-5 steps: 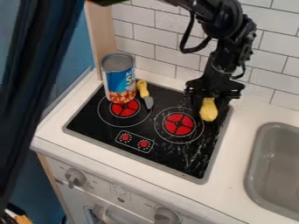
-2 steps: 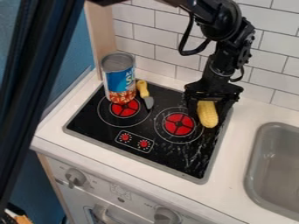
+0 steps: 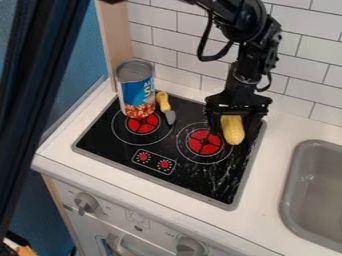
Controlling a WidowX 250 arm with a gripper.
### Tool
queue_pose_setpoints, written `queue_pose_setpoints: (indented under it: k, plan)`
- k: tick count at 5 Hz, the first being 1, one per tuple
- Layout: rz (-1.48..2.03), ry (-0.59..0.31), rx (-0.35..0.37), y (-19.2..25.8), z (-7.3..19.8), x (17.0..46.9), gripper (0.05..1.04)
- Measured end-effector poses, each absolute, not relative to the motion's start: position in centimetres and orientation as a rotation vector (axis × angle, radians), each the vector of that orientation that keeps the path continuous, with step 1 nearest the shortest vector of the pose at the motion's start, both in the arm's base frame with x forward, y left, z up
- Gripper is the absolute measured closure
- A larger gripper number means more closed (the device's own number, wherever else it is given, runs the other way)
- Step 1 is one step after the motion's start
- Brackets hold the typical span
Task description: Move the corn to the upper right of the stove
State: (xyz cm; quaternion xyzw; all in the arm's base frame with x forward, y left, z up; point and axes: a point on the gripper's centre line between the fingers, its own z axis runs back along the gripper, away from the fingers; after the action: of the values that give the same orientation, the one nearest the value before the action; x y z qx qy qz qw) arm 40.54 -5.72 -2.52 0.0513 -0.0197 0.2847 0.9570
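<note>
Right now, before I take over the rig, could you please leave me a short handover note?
End effector: around the top end of the corn, apparently gripping it.
Job's things: corn at the upper right of the stove, beside the right burner; I can't tell whether it touches the surface.
Done: corn is in the target area.
Left: probably set it down if needed, let go and back away.

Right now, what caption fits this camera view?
Corn at the gripper, upper right of the stove; a can stands at left.
</note>
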Motion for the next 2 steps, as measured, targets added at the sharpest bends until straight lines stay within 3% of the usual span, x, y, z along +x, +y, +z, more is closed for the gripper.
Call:
queue_pose_setpoints:
  k: [1,2]
  plan:
    - [0.583,-0.1,0.043,-6.0,1.1,41.3,0.083]
    - [0.581,-0.134,0.033,-5.9,2.5,41.3,0.083]
